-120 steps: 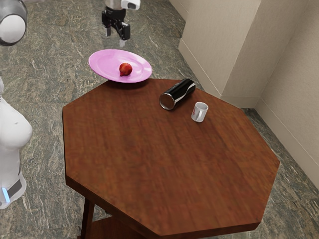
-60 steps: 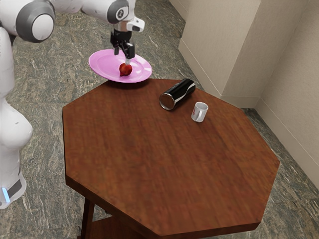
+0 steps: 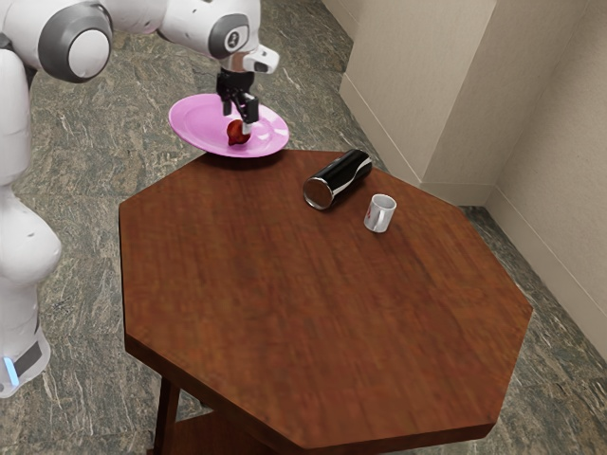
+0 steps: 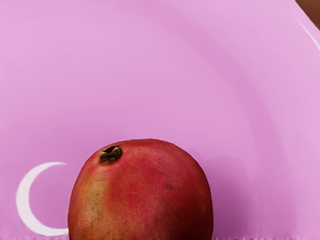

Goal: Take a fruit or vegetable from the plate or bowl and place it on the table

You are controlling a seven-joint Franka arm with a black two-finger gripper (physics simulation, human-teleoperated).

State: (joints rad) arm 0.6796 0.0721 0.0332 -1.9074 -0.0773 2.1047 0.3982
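Brown table bears a red-marked mug; hand seems spread at the fruit.

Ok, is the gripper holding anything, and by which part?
Nothing appears held: the open gripper is down at the red fruit, which sits on the pink plate.

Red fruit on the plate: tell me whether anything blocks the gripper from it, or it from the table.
Nothing visible stands between the gripper and the red fruit. Toward the table, only the pink plate lies in the way.
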